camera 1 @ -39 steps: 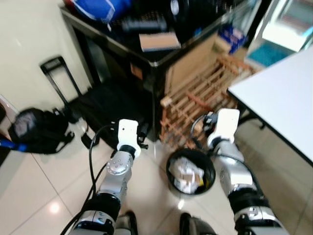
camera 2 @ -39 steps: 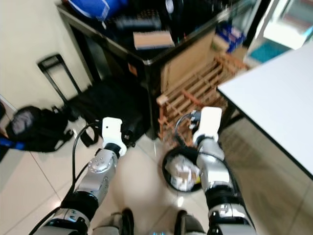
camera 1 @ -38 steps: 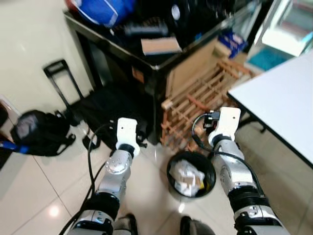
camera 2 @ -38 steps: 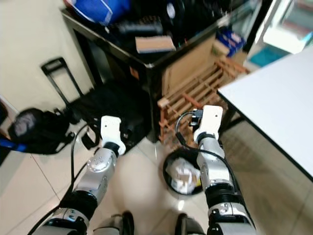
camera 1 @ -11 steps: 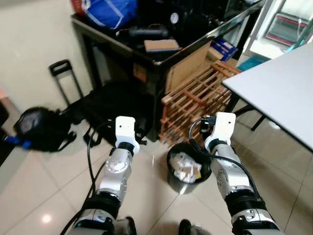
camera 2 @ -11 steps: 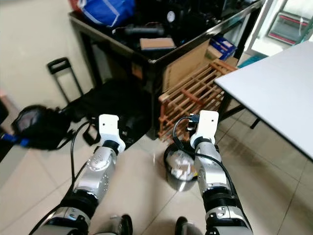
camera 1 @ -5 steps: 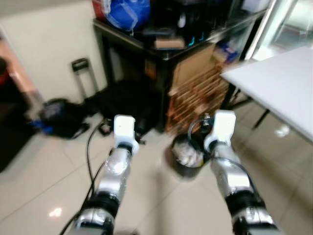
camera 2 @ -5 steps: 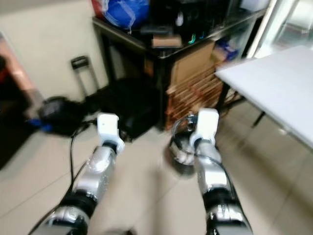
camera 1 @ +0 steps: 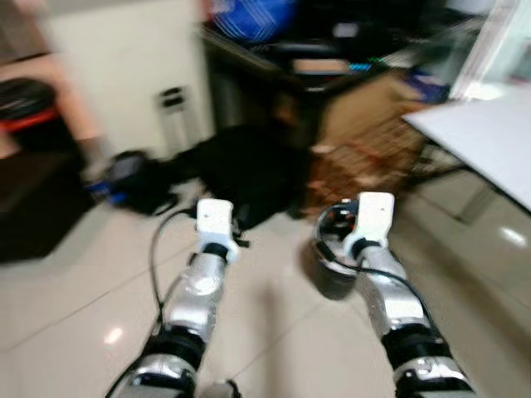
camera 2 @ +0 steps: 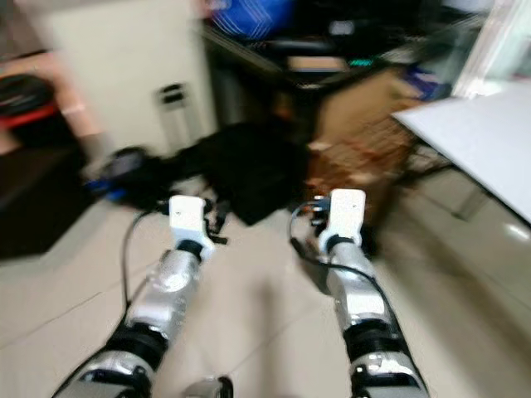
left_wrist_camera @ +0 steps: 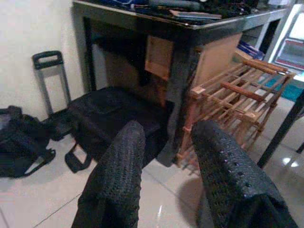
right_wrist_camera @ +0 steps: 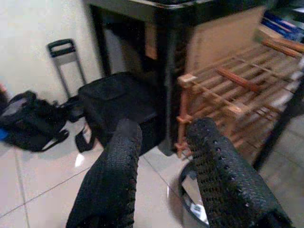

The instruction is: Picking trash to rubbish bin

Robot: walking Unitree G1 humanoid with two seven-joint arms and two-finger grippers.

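Observation:
A small black rubbish bin [camera 1: 330,267] stands on the tiled floor, blurred, just ahead of my right wrist. Its rim [right_wrist_camera: 186,195] shows below my right gripper [right_wrist_camera: 165,126], with a scrap of white paper [right_wrist_camera: 197,212] inside. That gripper is open with nothing between its black fingers. My left gripper [left_wrist_camera: 168,130] is open too, held out over bare floor and facing the black table leg. Both silver arms [camera 1: 199,286] reach forward side by side.
A black table [left_wrist_camera: 185,35] loaded with bags stands ahead, a wooden rack [left_wrist_camera: 237,95] beside it. A black suitcase [left_wrist_camera: 114,114] and a backpack [right_wrist_camera: 28,118] lie on the floor. A white table [camera 1: 489,133] is at the right, a dark cabinet [camera 1: 37,199] at the left.
The whole picture has shifted and blurred: the camera has drawn back and swung left. More floor and a dark cabinet now show. The arms keep the same pose.

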